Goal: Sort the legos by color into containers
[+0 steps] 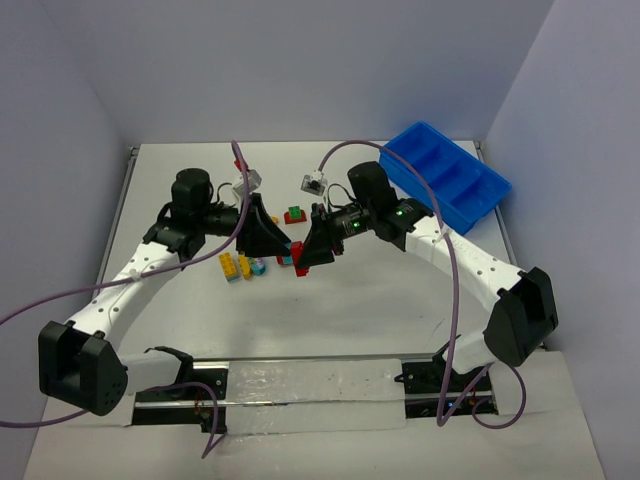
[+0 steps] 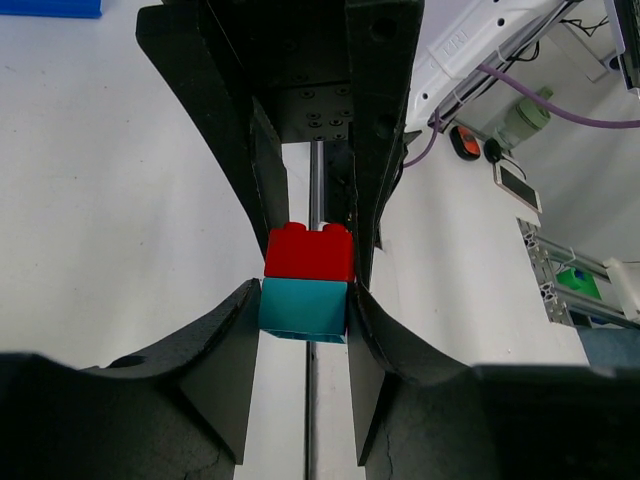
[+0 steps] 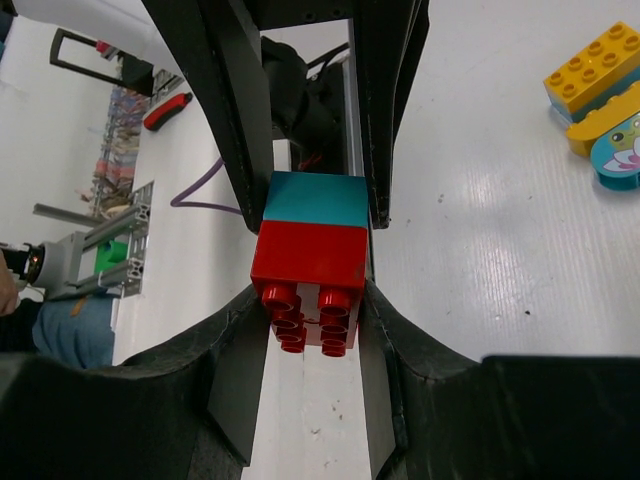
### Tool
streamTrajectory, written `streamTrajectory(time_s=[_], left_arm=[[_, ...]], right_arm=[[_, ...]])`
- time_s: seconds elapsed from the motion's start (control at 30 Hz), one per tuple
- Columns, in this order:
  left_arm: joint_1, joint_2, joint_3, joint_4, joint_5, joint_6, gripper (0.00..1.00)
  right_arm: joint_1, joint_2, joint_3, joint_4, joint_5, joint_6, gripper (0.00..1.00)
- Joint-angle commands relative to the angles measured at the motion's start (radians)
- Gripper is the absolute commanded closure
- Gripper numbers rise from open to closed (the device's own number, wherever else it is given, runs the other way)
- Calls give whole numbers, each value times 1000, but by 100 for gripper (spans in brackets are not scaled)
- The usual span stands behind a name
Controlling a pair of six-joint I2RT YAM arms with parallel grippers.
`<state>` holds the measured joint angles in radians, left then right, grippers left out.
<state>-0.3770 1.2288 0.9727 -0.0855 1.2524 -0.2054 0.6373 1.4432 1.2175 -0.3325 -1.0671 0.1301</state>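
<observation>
Table (image 1: 330, 330): white, flat top. Items resting on it:
- Far right corner: bright blue bin (image 1: 447, 176) with inner dividers, set at an angle to the table edges.
- Centre, toward the far side: green brick stacked on a red brick (image 1: 295, 214).
- Left of centre, packed close together: orange brick (image 3: 592, 68), yellow brick (image 3: 590, 130), light blue piece with a printed picture (image 3: 618, 155).
- Near edge: metal rail (image 1: 310, 385), running crosswise.

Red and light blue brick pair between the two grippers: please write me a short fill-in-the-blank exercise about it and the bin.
1. The left gripper is shut on the ___ brick of the stacked pair.
2. The right gripper is shut on the ___ brick.
3. The blue bin stands far back on the robot's ___ side.

Missing words: light blue; red; right.
</observation>
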Motion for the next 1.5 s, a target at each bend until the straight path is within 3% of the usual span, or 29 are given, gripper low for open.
streamTrajectory(time_s=[0.0, 0.17, 0.43, 0.6, 0.7, 0.83, 0.97, 1.23, 1.47], left_arm=[[-9, 17, -4, -45, 46, 69, 100], [-6, 12, 5, -108, 38, 122, 100], [54, 19, 15, -263, -8, 296, 100], [82, -24, 8, -181, -206, 248, 100], [82, -15, 43, -175, -367, 246, 100], [82, 11, 82, -150, -468, 247, 100], [81, 51, 123, -115, -513, 224, 100], [79, 76, 155, -70, -552, 167, 100], [79, 89, 159, -85, -571, 186, 100]], right_arm=[[-3, -61, 31, 14, -10, -18, 100], [-61, -80, 8, 21, -21, -11, 100], [-297, -156, -33, -1, -52, -7, 100], [-536, -168, -39, -166, 177, -157, 100], [-687, -147, -6, -211, 469, -145, 100], [-822, -141, 1, -140, 745, -138, 100], [-866, -83, 30, -43, 1002, -145, 100], [-904, 183, 186, 49, 1224, -58, 100], [-905, 322, 259, 110, 1239, -17, 100]])
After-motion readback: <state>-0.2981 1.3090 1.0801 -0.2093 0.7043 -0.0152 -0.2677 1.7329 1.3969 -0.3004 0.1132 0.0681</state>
